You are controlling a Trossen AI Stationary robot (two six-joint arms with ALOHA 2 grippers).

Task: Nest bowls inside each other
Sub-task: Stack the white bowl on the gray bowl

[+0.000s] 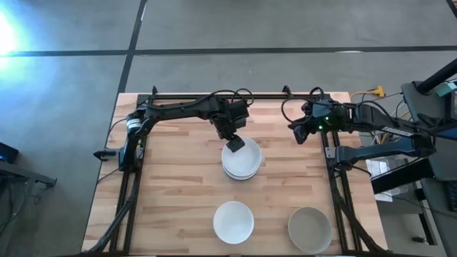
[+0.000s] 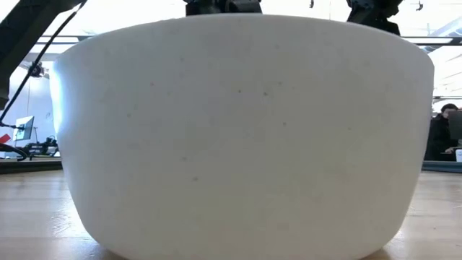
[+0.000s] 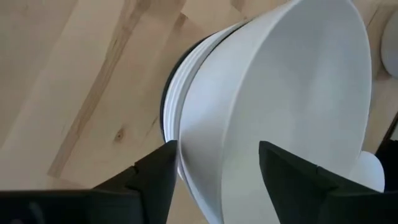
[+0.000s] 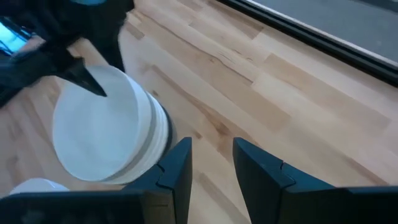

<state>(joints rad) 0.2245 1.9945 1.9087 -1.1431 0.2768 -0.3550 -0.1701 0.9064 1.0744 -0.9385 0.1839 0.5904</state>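
I see the left end effector (image 1: 233,144) over the middle of the table (image 1: 171,193), at the 10 o'clock edge of the stack of bowls (image 1: 241,160). In the left wrist view its two fingers (image 3: 155,177) stand apart, one on each side of the rim of the top white bowl (image 3: 280,93), but I cannot tell if they touch it. Under this bowl I see more white rims and a dark one.

The right end effector (image 1: 300,133) waits at about 2 o'clock from the stack, well apart from it, and its fingers (image 4: 177,165) are a little open and hold nothing.

A single white bowl (image 1: 233,221) stands at 6 o'clock from the stack, near the table edge. A grey-beige bowl (image 1: 310,228) stands beside it, at 5 o'clock from the stack.
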